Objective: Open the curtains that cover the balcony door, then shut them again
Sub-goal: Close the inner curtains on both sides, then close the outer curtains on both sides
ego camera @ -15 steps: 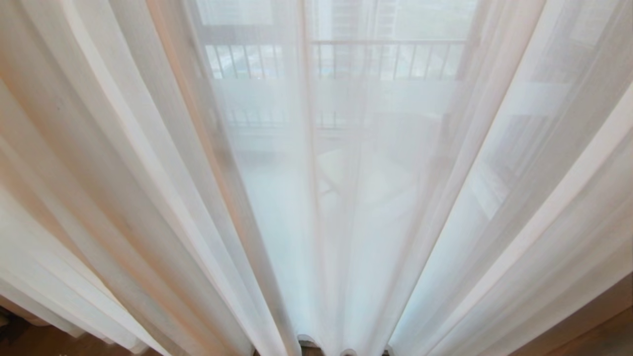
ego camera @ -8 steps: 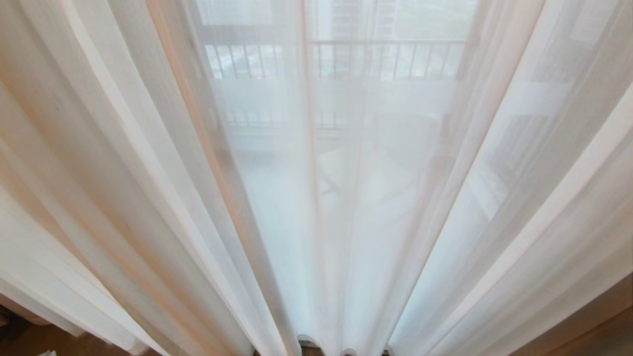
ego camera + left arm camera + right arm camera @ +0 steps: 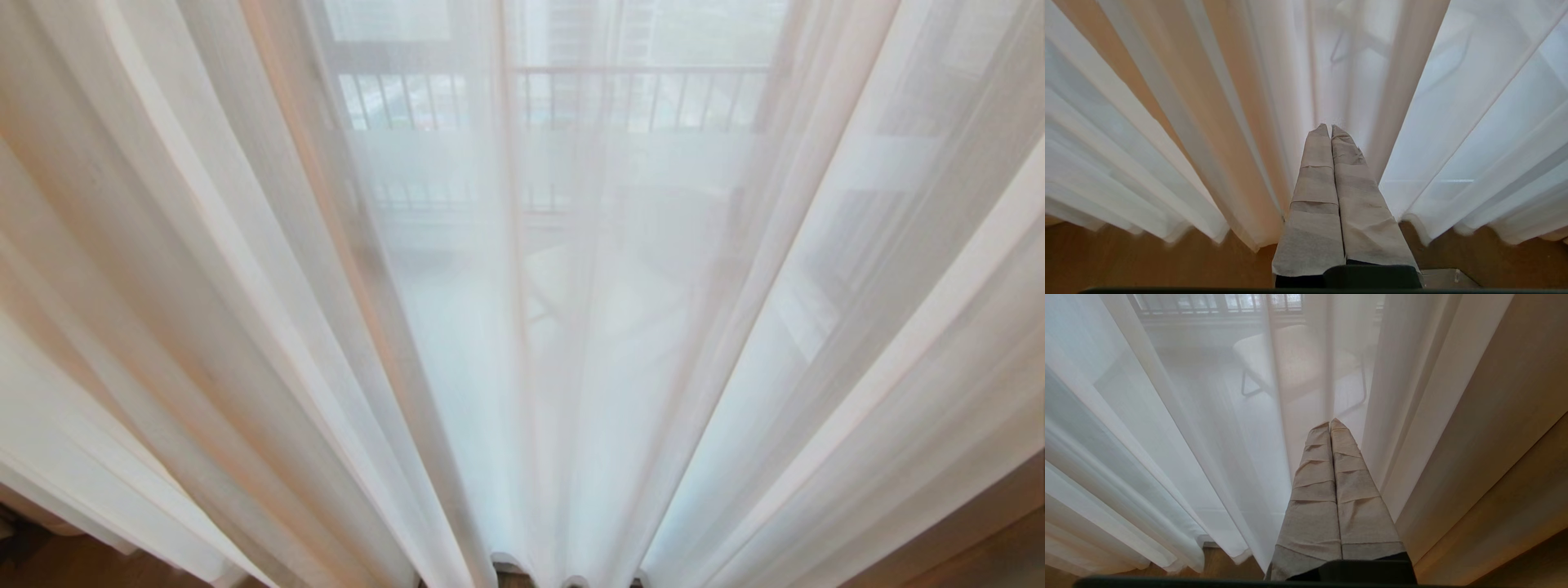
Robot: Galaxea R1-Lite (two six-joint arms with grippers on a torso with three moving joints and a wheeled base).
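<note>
Balcony railing (image 3: 637, 77) glows through the upper centre of the head view, and the curtains (image 3: 245, 286) hang drawn across the whole frame. Left gripper (image 3: 1330, 127) and right gripper (image 3: 1329, 421) are pressed together, holding nothing. Thin sheer could snag on closed tips.

Through the sheers (image 3: 522, 343) I see the railing (image 3: 637, 98) and a chair (image 3: 1294, 363) only as haze.
</note>
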